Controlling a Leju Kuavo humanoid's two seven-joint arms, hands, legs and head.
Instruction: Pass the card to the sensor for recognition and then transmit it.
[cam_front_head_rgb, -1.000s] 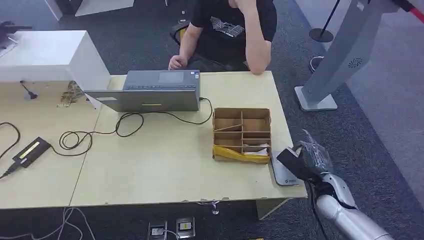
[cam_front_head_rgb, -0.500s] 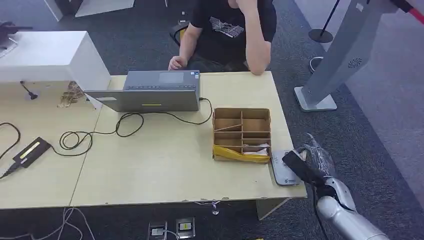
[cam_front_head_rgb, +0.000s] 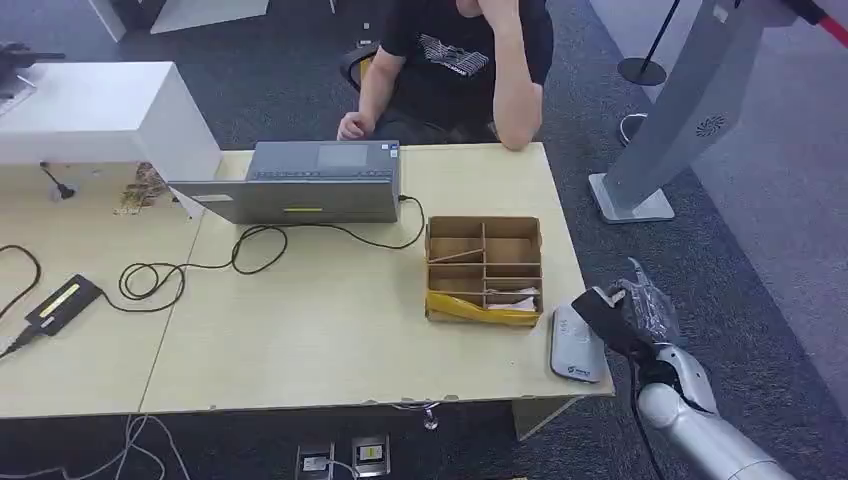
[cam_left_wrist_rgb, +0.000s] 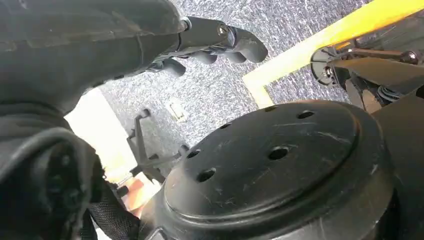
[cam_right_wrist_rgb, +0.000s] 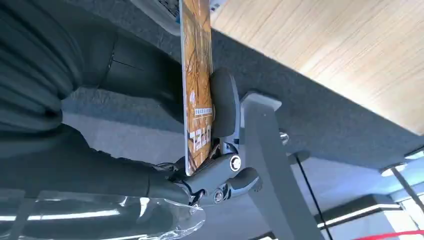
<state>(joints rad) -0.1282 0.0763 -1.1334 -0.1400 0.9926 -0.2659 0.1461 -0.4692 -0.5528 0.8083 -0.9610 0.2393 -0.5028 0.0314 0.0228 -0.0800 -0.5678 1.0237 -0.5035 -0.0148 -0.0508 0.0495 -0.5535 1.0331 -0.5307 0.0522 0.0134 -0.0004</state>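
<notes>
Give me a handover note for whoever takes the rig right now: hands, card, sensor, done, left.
Right hand: holds the card pinched on edge between thumb and fingers, just off the table's right front corner, beside the sensor.
Left hand: hangs by the robot's body, fingers open, holding nothing.
Sensor: grey pad on the table at its right front corner, next to the cardboard box.
Done: card picked up and brought to the sensor.
Left: whether it was read cannot be told; then pass the card on.

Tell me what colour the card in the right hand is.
Orange-brown with a streaky pattern; the card shows best in the right wrist view.
</notes>
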